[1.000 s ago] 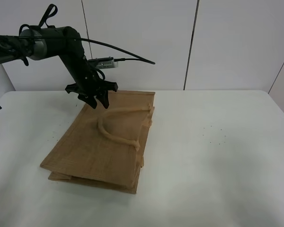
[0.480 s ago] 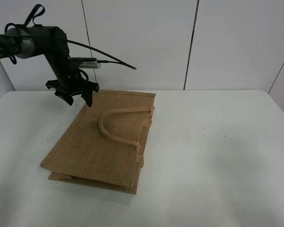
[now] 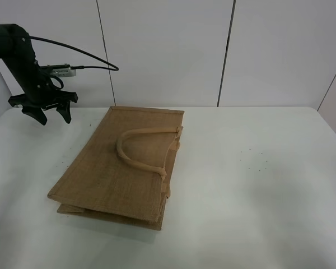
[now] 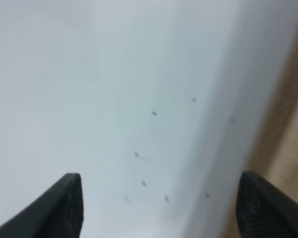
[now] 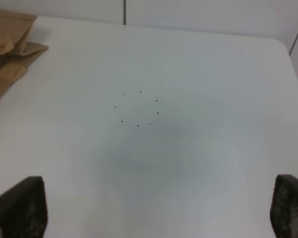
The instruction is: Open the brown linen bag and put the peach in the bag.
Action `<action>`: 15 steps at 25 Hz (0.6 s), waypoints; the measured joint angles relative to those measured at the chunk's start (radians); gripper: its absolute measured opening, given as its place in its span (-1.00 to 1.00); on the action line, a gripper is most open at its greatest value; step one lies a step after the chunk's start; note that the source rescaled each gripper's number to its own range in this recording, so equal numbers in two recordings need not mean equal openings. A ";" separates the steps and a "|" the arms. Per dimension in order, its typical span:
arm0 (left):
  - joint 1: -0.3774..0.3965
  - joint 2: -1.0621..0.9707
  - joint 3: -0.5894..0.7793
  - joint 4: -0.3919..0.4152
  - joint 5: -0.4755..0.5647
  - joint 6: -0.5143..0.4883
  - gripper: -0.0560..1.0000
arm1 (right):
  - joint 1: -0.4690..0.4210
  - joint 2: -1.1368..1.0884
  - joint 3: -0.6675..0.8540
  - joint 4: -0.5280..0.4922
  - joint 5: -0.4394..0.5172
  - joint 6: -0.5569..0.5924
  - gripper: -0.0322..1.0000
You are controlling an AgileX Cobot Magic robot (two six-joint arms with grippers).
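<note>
Left end effector (image 3: 43, 110), jaws apart and empty, hangs over bare desk (image 3: 257, 185) beside the bag (image 3: 123, 168), which lies flat and closed. Right end effector (image 5: 154, 208) is likewise spread. No peach in view. Risk: pinching both fabric layers would lift the bag unopened.

Folded brown linen bag (image 3: 122, 166) on white table (image 3: 257, 196)

Left end effector (image 3: 50, 115) hangs with jaws spread wide; right end effector (image 5: 154, 208) likewise gapes.
</note>
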 joint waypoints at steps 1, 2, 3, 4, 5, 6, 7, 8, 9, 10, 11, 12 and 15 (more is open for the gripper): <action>0.000 -0.025 0.022 -0.003 0.000 0.000 1.00 | 0.000 0.000 0.000 0.000 0.000 0.000 1.00; 0.000 -0.058 0.041 -0.005 0.001 0.000 1.00 | 0.000 0.000 0.000 0.000 0.000 0.000 1.00; 0.000 -0.093 0.067 -0.005 0.008 0.000 1.00 | 0.000 0.000 0.000 0.000 0.000 0.000 1.00; 0.000 -0.123 0.095 -0.005 0.023 0.000 1.00 | 0.000 0.000 0.000 0.000 0.000 0.000 1.00; 0.000 -0.162 0.120 -0.005 0.040 0.000 1.00 | 0.000 0.000 0.000 0.000 0.000 0.000 1.00; 0.000 -0.201 0.154 -0.005 0.061 0.000 1.00 | 0.000 0.000 0.000 0.000 0.000 0.000 1.00; 0.000 -0.245 0.192 -0.005 0.074 0.000 1.00 | 0.000 0.000 0.000 0.000 0.000 0.000 1.00; 0.000 -0.281 0.233 -0.005 0.083 0.000 1.00 | 0.000 0.000 0.000 0.000 0.000 0.000 1.00; 0.000 -0.329 0.270 -0.005 0.090 0.000 1.00 | 0.000 0.000 0.000 0.000 0.000 0.000 1.00; 0.000 -0.379 0.317 -0.005 0.095 0.000 1.00 | 0.000 0.000 0.000 0.000 0.000 0.000 1.00; 0.000 -0.423 0.368 -0.005 0.096 0.000 1.00 | 0.000 0.000 0.000 0.000 0.000 0.000 1.00; 0.000 -0.477 0.412 -0.005 0.099 0.000 1.00 | 0.000 0.000 0.000 0.000 0.000 0.000 1.00; 0.000 -0.643 0.583 -0.005 0.104 0.009 1.00 | 0.000 0.000 0.000 0.000 0.000 0.000 1.00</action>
